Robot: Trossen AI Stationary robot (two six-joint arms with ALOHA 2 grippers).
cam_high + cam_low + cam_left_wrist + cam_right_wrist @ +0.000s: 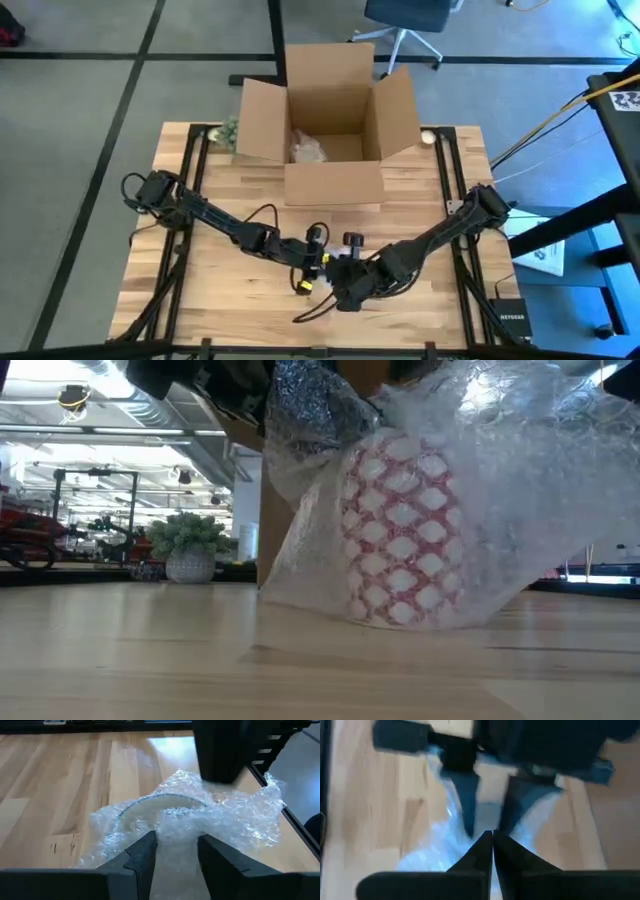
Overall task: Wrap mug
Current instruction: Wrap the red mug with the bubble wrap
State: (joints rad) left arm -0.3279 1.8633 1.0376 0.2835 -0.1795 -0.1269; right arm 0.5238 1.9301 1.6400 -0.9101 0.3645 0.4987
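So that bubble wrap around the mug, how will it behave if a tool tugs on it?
The bubble wrap is probably floppy: it crumples and drapes loosely over the mug. It looks light, so a tug likely moves the sheet before the mug. The left tool, shut on a fold, may slip off the smooth film. The mug could shift inside.

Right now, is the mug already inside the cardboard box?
No, the mug, covered in bubble wrap, sits on the table in the low view.
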